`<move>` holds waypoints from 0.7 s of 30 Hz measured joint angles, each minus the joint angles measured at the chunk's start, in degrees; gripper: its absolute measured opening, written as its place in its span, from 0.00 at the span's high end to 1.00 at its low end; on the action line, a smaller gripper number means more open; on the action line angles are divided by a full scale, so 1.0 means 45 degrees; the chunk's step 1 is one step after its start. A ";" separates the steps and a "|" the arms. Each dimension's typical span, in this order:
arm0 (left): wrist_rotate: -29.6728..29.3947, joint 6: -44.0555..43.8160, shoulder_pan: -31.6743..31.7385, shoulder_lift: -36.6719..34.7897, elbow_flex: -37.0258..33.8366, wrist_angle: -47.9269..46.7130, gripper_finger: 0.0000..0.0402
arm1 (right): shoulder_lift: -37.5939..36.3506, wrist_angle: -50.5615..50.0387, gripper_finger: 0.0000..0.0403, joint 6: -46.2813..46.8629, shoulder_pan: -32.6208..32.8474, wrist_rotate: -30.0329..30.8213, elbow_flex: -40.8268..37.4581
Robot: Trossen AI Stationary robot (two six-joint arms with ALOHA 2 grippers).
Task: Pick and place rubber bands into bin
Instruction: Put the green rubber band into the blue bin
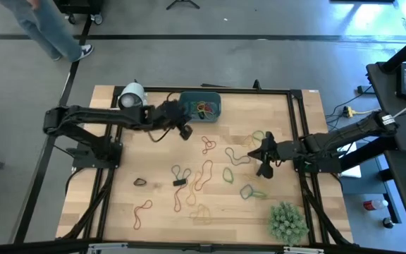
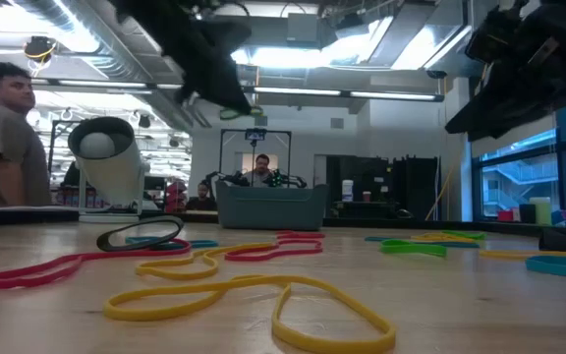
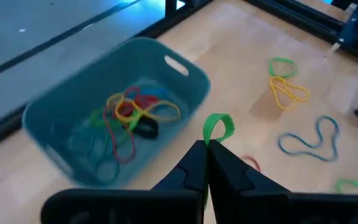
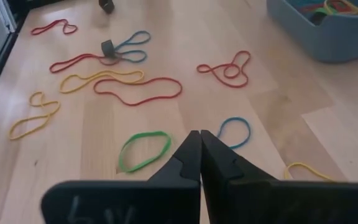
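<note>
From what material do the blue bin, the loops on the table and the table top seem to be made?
Bin: likely plastic, smooth matte teal, moulded rounded corners and a handle slot.
Loops: probably rubber, thin, limp and twisted flat.
Table top: looks like pale wood, with visible grain and plank seams.

Light wooden table inside a black frame. Lying directly on it: the teal bin at the far edge, a white cylindrical lamp at the far left corner, a spiky green plant at the near right corner, and loose rubber bands scattered over the middle.
</note>
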 joint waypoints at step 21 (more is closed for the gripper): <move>0.4096 0.3624 0.4448 0.8274 0.5386 0.2325 0.99 | 0.0010 0.0030 1.00 0.0594 -0.2994 -0.0571 0.0000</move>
